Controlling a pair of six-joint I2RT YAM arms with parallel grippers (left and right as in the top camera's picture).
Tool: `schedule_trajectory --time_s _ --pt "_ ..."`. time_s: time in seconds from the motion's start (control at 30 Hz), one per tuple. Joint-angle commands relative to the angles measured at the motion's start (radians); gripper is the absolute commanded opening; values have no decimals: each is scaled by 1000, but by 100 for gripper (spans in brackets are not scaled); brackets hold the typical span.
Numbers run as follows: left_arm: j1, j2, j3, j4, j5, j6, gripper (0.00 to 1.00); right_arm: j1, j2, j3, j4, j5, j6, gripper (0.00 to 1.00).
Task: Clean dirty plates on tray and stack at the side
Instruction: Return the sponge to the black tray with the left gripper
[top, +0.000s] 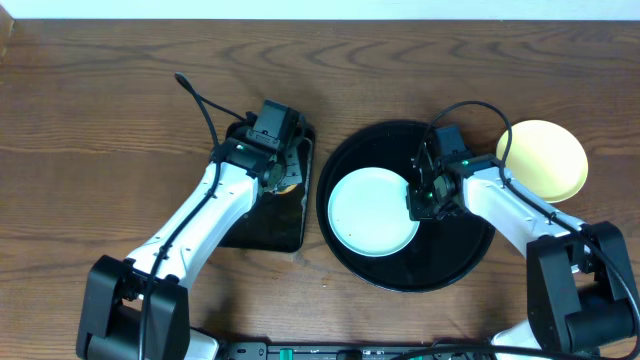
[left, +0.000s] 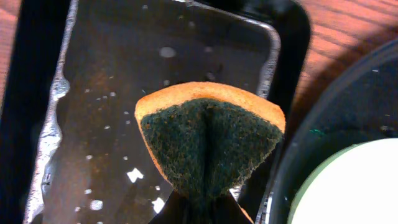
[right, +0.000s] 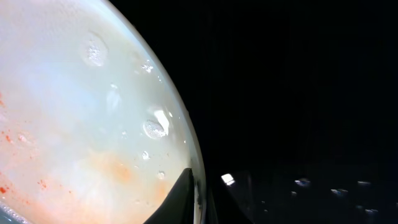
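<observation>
Risk: wet, sauce-smeared mint plate (top: 372, 212) lies left of centre in tray (top: 462, 252). Right end effector (right: 205, 190) is clamped thinly on its rim, so it may slip if lifted. Left end effector (left: 202, 211), left of tray, grips sponge (left: 208, 140); may drip.

Wet, orange-smeared mint plate (top: 373, 211) flat in black round tray (top: 440, 272), yellow plate (top: 545, 160) just beside tray's rim

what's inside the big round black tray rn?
One pale mint round plate, faintly orange-smeared, its rim pinched by the right gripper. The black tray floor beneath the plate is covered.
</observation>
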Motion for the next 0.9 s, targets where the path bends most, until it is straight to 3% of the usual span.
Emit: schedule_trajectory --time_s 0.0,0.27,0.57,0.87 --pt "8 -1 -22 0 -19 14 8 2 -12 -48 33 -73 47 4" --pt "8 -1 -23 0 -19 14 9 -5 -12 -74 109 -139 72 1" --pt "8 -1 -23 0 -19 14 9 -111 -12 -73 178 -241 51 1" --pt "8 -1 -23 1 -19 14 11 -199 -29 -49 168 -242 -61 1"
